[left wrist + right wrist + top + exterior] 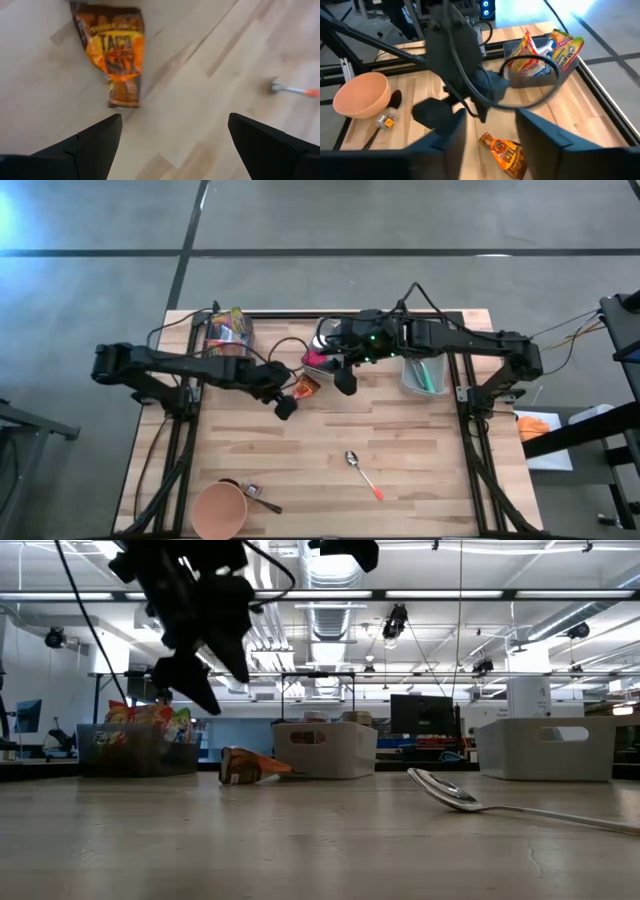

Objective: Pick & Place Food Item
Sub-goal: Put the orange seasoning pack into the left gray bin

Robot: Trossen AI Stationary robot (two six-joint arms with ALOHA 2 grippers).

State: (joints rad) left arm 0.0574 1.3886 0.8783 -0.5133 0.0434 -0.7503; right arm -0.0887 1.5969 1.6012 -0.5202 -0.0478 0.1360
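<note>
The wooden table [420,450] carries 2 arms meeting near its middle. Left gripper [172,137] hangs above the boards with fingers spread wide, holding nothing. Right gripper [490,132] hovers with fingers parted, empty. Between and below them the orange taco-seasoning packet [116,52] lies flat on the table, untouched.

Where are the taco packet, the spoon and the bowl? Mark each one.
taco packet [116,52]: left wrist view, on the orange printed front.
spoon [352,459]: high view, on the metal scoop end.
bowl [219,511]: high view, on the inside of the bowl.
</note>
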